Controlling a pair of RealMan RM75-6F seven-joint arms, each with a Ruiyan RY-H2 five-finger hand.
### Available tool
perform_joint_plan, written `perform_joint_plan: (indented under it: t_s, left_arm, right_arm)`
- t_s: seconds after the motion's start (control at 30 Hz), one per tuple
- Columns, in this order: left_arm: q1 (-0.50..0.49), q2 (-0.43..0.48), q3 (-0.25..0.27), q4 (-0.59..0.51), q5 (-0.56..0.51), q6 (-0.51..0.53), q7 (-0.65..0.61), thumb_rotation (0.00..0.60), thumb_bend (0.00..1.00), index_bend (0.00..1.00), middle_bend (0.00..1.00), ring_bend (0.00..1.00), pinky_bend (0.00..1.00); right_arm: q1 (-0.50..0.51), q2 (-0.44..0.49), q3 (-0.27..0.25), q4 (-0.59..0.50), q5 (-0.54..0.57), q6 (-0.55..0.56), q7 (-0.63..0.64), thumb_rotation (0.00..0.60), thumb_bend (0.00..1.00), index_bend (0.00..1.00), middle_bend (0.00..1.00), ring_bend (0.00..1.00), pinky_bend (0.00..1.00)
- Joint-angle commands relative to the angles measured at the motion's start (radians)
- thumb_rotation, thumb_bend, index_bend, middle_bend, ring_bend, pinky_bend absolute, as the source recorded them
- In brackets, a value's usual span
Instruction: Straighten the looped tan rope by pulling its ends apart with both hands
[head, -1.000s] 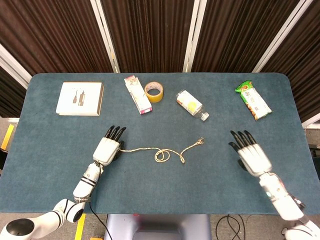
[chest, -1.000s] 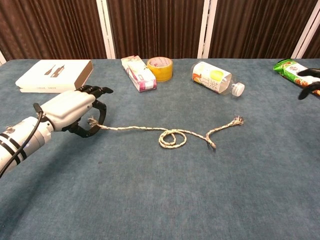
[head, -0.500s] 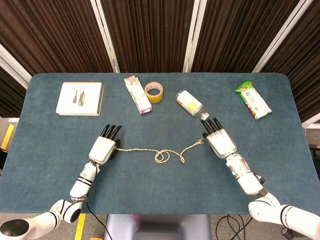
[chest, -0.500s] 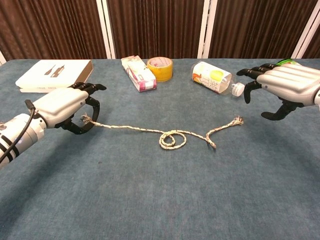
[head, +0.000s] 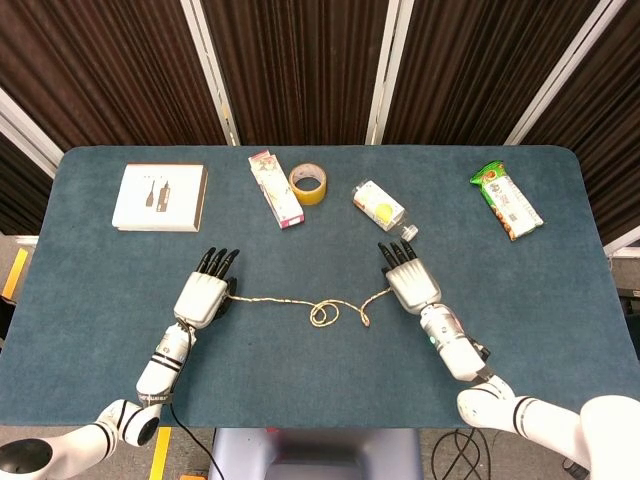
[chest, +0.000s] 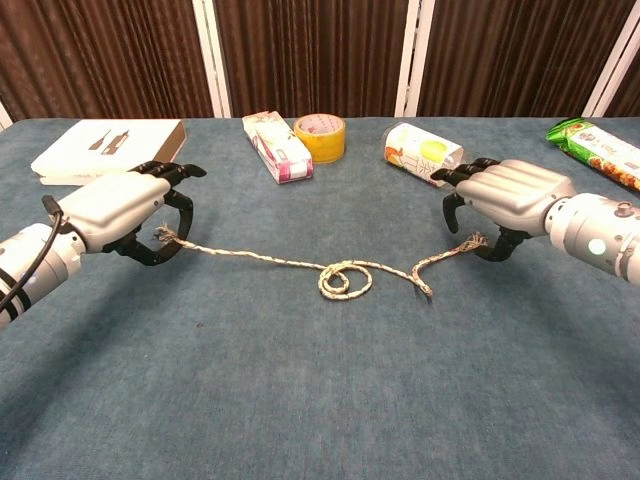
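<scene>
Tan rope (head: 322, 304) — lies on the blue worktop (head: 100, 290), running left to right across its middle, with a small coil (chest: 343, 279) near the centre and a kink just right of that. Both ends frayed.

Left hand (head: 202, 295) — palm down over the rope's left end. In the chest view the frayed tip (chest: 163, 236) sits under the palm, between the curled dark fingers (chest: 170, 172) and the thumb; the digits are bent round it, but whether they actually pinch the rope cannot be told from either view.

Right hand (head: 408, 283) — palm down at the rope's right end. In the chest view the frayed right tip (chest: 472, 241) lies just below the hand (chest: 505, 196), beside the hooked thumb; fingers curled downward. Contact looks close, though a firm hold is not visible, so its state is likewise uncertain.

Other items, all along the far side of the worktop, well apart from the rope:
- white flat box (head: 160, 197), far left
- pink-and-white carton (head: 275, 188)
- yellow tape roll (head: 308, 184), just beside the carton
- plastic bottle (head: 384, 210) lying on its side, cap near the right hand's fingertips
- green snack packet (head: 506, 200), far right
</scene>
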Motion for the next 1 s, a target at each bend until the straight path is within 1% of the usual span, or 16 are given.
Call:
perform_joint_plan:
  t_s: [0.03, 0.3, 0.47, 0.8, 0.93, 1.0]
  left_arm:
    - [0.001, 0.004, -0.001, 0.000, 0.000, 0.001, -0.004, 0.600, 0.43, 0.60, 0.05, 0.00, 0.06]
    - [0.002, 0.014, 0.000, -0.001, -0.002, -0.003, -0.020, 0.600, 0.43, 0.60, 0.05, 0.00, 0.06]
    - [0.001, 0.017, 0.001, 0.002, -0.007, -0.014, -0.017, 0.600, 0.43, 0.60, 0.04, 0.00, 0.06]
    - [-0.001, 0.019, -0.002, 0.000, -0.014, -0.022, -0.015, 0.600, 0.43, 0.60, 0.04, 0.00, 0.06]
    - [-0.001, 0.019, -0.002, 0.003, -0.017, -0.024, -0.011, 0.600, 0.43, 0.60, 0.04, 0.00, 0.06]
    - [-0.001, 0.019, -0.002, 0.003, -0.018, -0.026, -0.011, 0.600, 0.43, 0.60, 0.04, 0.00, 0.06]
  right_arm:
    - [0.007, -0.012, -0.006, 0.007, 0.009, 0.007, -0.016, 0.600, 0.41, 0.54, 0.00, 0.00, 0.00]
    - [0.017, -0.028, -0.011, 0.022, 0.060, 0.010, -0.060, 0.600, 0.41, 0.58, 0.00, 0.00, 0.00]
    - [0.026, -0.042, -0.010, 0.038, 0.095, 0.007, -0.084, 0.600, 0.46, 0.59, 0.00, 0.00, 0.00]
    - [0.041, -0.059, -0.017, 0.053, 0.130, 0.012, -0.106, 0.600, 0.46, 0.61, 0.00, 0.00, 0.00]
    - [0.042, -0.064, -0.020, 0.062, 0.139, 0.018, -0.109, 0.600, 0.46, 0.64, 0.00, 0.00, 0.00]
    - [0.044, -0.066, -0.022, 0.066, 0.140, 0.019, -0.108, 0.600, 0.49, 0.65, 0.00, 0.00, 0.00]
